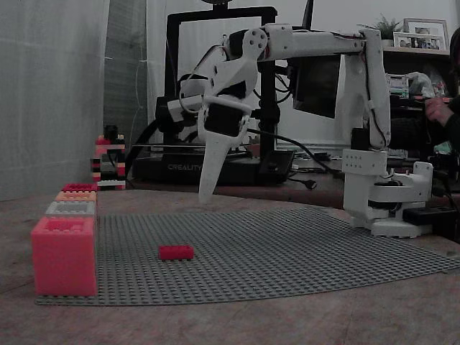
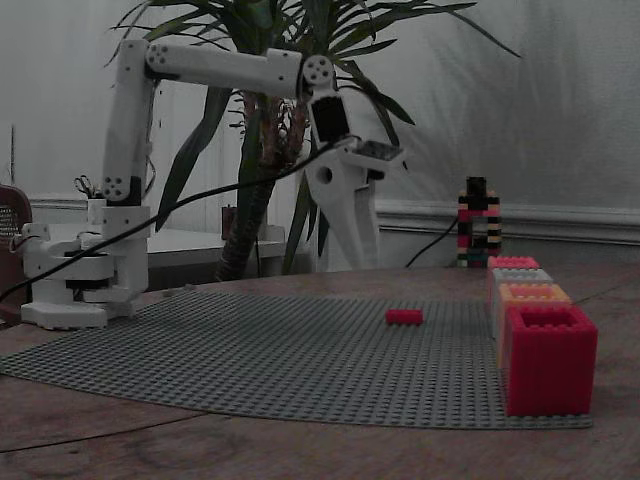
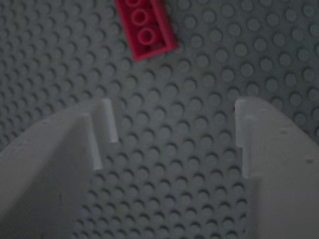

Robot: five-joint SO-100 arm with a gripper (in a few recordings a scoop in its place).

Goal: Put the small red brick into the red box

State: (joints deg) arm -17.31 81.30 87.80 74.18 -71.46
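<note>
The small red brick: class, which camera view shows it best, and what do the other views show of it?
The wrist view: the small red brick appears close, hollow underside showing, though its top is cropped. Both fixed views show it whole but tiny, lying on the grey baseplate.

The arm [image 1: 309, 43] is all white plastic, built of boxy links with rounded joint housings and black motor blocks set into them. A black cable [image 2: 200, 205] runs from the base [image 1: 392, 194] up toward the gripper [image 1: 208, 187], whose two fingers [image 3: 45, 164] are white, broad and taper to a point, each with a shallow step near its tip. Small dark screw holes dot the link just above the base.
</note>
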